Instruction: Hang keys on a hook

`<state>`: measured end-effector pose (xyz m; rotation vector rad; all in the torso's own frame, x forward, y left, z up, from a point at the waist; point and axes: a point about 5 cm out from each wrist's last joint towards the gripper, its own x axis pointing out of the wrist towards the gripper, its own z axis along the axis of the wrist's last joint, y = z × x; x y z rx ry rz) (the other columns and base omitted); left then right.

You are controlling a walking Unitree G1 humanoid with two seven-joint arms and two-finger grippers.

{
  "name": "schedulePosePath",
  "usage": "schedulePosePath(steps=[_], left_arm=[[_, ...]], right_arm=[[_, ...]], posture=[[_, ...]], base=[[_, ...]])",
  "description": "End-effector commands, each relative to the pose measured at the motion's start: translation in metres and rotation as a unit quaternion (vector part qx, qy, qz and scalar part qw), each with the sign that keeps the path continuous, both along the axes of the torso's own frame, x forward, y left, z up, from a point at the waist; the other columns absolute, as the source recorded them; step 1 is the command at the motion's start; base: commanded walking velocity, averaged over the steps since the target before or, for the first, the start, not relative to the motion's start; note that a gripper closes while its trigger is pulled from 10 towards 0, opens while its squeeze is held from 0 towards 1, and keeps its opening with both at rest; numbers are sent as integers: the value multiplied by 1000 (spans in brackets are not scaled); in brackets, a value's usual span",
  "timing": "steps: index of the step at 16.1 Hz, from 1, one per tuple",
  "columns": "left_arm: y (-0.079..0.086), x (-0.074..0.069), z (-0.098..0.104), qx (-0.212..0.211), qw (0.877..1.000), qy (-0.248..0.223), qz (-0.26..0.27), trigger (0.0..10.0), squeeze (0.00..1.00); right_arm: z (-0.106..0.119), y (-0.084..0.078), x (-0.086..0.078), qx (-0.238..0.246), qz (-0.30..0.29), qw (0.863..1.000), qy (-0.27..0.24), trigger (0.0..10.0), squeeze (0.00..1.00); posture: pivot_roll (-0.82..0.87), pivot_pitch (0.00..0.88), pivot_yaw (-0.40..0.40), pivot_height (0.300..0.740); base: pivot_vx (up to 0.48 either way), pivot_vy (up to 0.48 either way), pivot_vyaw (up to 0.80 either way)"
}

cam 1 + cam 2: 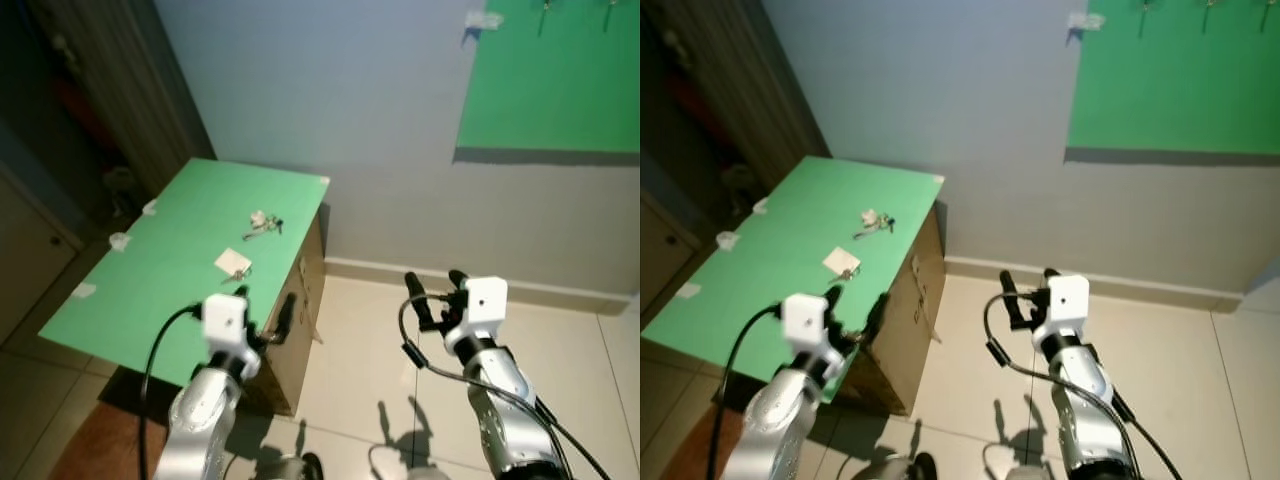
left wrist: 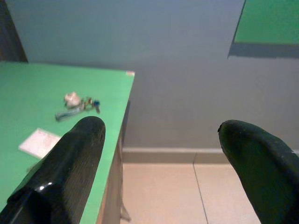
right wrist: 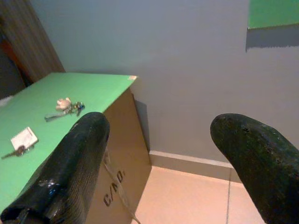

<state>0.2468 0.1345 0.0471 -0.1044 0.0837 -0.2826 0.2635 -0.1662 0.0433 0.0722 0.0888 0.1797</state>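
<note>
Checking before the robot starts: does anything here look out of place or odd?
Nothing stands out. The keys lie on the green-topped box, a tagged key nearer the robot; the green wall board hangs straight. Both grippers, left and right, hover open, empty.

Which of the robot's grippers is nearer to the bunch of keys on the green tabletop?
Left. The left gripper hovers open at the green tabletop's right edge, just short of the bunch of keys. The right gripper hangs open over the floor, beside the box.

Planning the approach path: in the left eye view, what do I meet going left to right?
Green-topped box → white card → key bunch → left claw → right claw → green wall board.
</note>
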Motion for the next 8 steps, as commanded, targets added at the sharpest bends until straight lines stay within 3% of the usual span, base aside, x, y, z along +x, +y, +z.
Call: schedulePosePath(steps=[1, 8], left_arm=[[5, 5, 2, 16, 1000, 1, 2, 10000, 0], [-2, 13, 9, 65, 997, -22, -25, 10000, 0]], right_arm=[[-4, 6, -3, 7, 9, 1000, 9, 10000, 0], [-14, 8, -9, 4, 5, 1000, 30, 10000, 0]], posture=[[-233, 44, 126, 740], [-239, 46, 139, 740]], base=[[0, 0, 0], [0, 0, 0]])
